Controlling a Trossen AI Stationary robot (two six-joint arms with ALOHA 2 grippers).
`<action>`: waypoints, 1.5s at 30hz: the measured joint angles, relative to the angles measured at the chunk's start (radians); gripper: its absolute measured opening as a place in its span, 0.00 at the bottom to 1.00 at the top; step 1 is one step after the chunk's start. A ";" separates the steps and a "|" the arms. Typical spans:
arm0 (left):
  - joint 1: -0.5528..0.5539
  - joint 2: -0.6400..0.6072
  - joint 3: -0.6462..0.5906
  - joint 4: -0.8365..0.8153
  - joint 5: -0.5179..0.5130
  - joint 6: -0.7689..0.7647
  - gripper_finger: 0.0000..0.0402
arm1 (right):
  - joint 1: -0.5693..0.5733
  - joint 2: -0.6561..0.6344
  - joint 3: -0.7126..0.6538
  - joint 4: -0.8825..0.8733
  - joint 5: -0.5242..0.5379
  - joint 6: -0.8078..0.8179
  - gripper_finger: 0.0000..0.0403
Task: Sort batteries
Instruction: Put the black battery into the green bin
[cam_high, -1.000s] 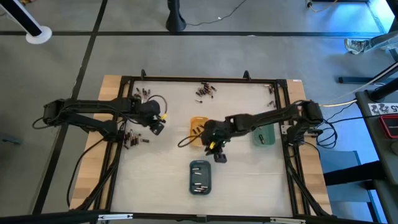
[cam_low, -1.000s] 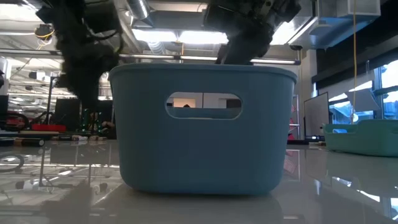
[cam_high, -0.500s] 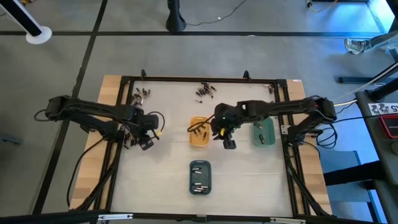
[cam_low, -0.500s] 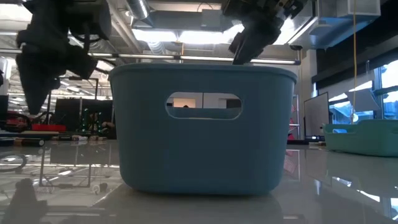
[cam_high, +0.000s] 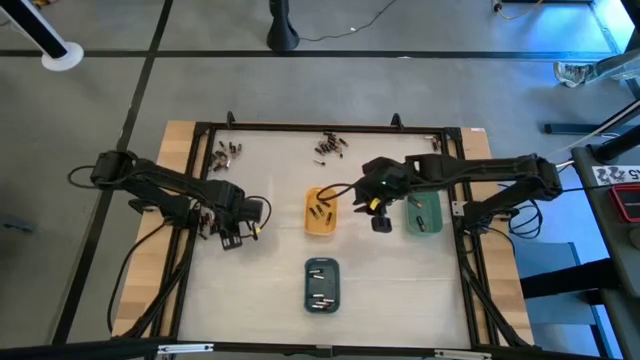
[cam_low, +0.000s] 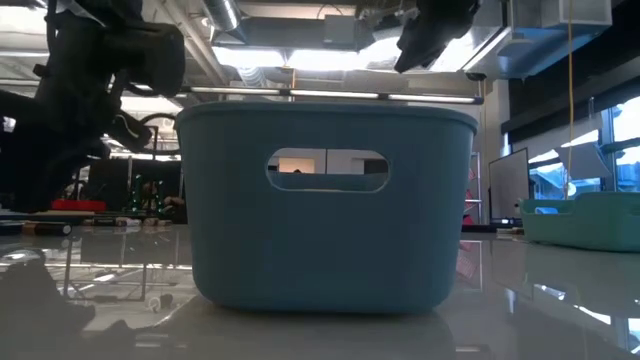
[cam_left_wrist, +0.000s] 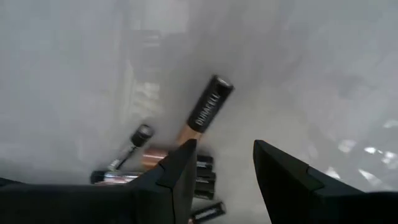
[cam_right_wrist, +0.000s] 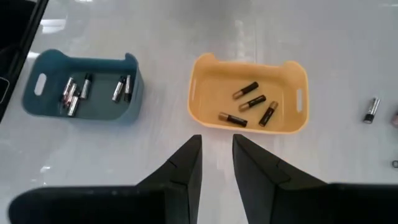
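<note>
We record: oblong orange plastic tray (cam_right_wrist: 249, 93), smooth, matt; oblong slate-blue plastic tray (cam_right_wrist: 84, 90), likewise matt; small cylindrical metallic batteries (cam_right_wrist: 247, 104), glossy copper-and-black casings; white glossy tabletop (cam_right_wrist: 168, 37), reflective; pale wooden table edge (cam_high: 150, 250), unfinished-looking.

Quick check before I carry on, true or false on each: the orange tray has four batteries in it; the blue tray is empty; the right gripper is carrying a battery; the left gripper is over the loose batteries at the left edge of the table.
1. The orange tray holds four batteries. True.
2. The blue tray is empty. False: several cells lie in it.
3. The right gripper carries a battery. False: nothing shows between its fingers, which stand slightly apart.
4. The left gripper is open over the loose batteries near the table's left edge. True.
</note>
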 joint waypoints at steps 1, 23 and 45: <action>-0.002 0.000 0.000 0.001 -0.009 0.000 0.37 | 0.000 -0.003 0.000 -0.001 0.002 0.004 0.23; -0.005 0.095 -0.033 0.107 -0.062 0.134 0.37 | 0.000 -0.195 -0.034 -0.156 0.123 -0.113 0.23; -0.002 0.158 0.024 0.138 -0.061 0.206 0.09 | -0.012 -0.639 -0.535 0.265 0.201 0.449 0.23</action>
